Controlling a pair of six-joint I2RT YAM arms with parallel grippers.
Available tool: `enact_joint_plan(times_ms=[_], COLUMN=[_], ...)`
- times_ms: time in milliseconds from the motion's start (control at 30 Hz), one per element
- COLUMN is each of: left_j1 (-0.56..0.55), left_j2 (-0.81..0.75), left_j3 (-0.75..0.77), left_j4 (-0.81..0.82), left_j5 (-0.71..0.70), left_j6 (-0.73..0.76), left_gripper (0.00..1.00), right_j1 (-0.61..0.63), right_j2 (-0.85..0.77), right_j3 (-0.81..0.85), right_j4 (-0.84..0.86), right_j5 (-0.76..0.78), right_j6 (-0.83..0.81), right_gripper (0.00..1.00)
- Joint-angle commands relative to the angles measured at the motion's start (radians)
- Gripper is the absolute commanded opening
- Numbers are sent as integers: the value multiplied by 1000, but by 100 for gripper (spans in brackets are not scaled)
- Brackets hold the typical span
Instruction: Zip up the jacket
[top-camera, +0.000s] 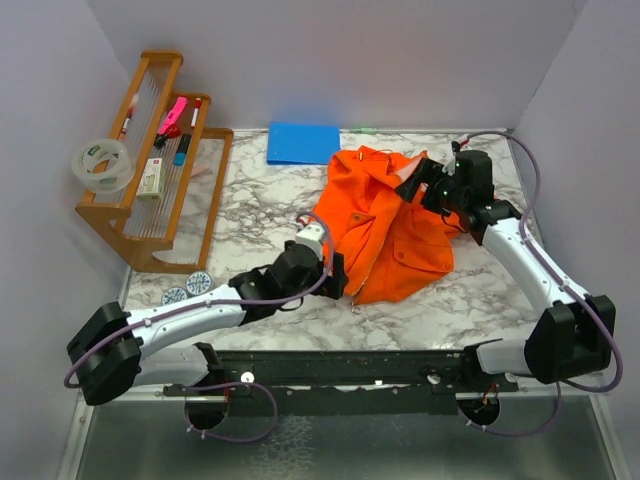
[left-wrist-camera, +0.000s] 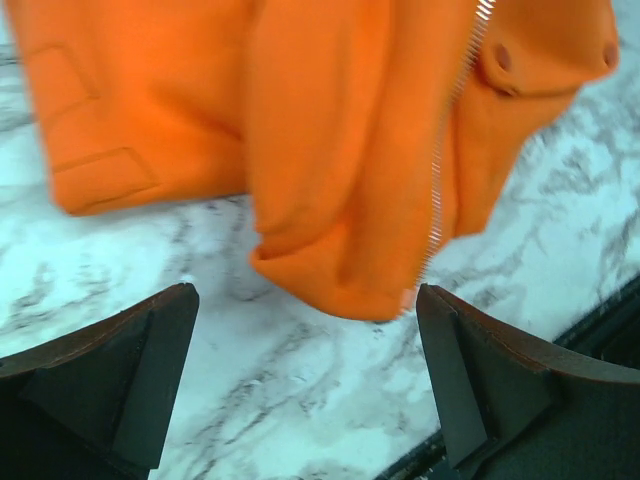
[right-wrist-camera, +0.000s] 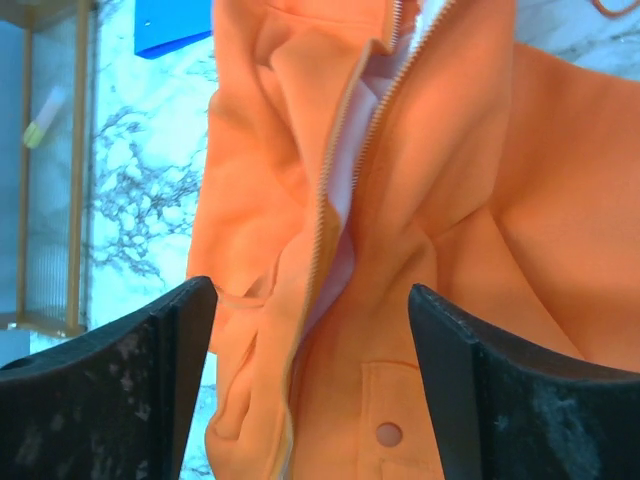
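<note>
Step in hand: neither arm is holding the jacket (top-camera: 390, 230). By my reading this is a regrasp pause partway through zipping, with both arms needing a fresh hold.
Jacket: it is lying crumpled on the marble table (top-camera: 250, 200), just beside the blue sheet (top-camera: 303, 142) on that sheet's near-right side, with the hem end pointing away from the sheet.
Zipper: in the left wrist view the zipper (left-wrist-camera: 440, 180) is showing as a single line of teeth running to the hem. In the right wrist view its two rows are standing apart, with pale lining (right-wrist-camera: 370, 110) showing between them. I cannot pick out the slider.
Left gripper (left-wrist-camera: 305, 300): it is hovering well to the near side of the blue sheet, facing the hem, jaws spread wide with only marble between them.
Right gripper (right-wrist-camera: 312, 290): it is hanging to the right of the blue sheet, near it, over the gaping part, jaws wide and holding nothing.
Next move: one gripper is probably going to pin the hem while the other finds the slider and draws it toward the sheet end.
Risk: loose folds are likely to bunch under the pull.
</note>
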Motion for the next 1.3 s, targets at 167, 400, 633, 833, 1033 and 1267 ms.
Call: enact_joint_plan(times_ms=[167,400,633,833,1033,1267], left_j1=[170,232,299,370,433,483], left_j2=[-160,-204,-185,-179,-181,-186], left_j3=[-71,-69,-30,-21,-22,-44], left_j4=[17,-22,-70,-72,-74,-41], left_j5=[126,135,144,180,231,299], left_j6=[-37,-37,-49,-72,-72,-80], left_gripper=[99,99,99,99,99,99], right_j1=[-5,-5,-4,-5,-5,95], right_j2=[-96,-176,-262,-315,-379,-436], right_j3=[-43,-33,-87,-130,-226,-398], right_j4=[-103,-163,-155,-172,-71,88], right_j5=[-102,0,67,45,-118,-95], right_j6=[-19,-30,-48,-15,-23,180], right_gripper=[99,100,99,99,97,92])
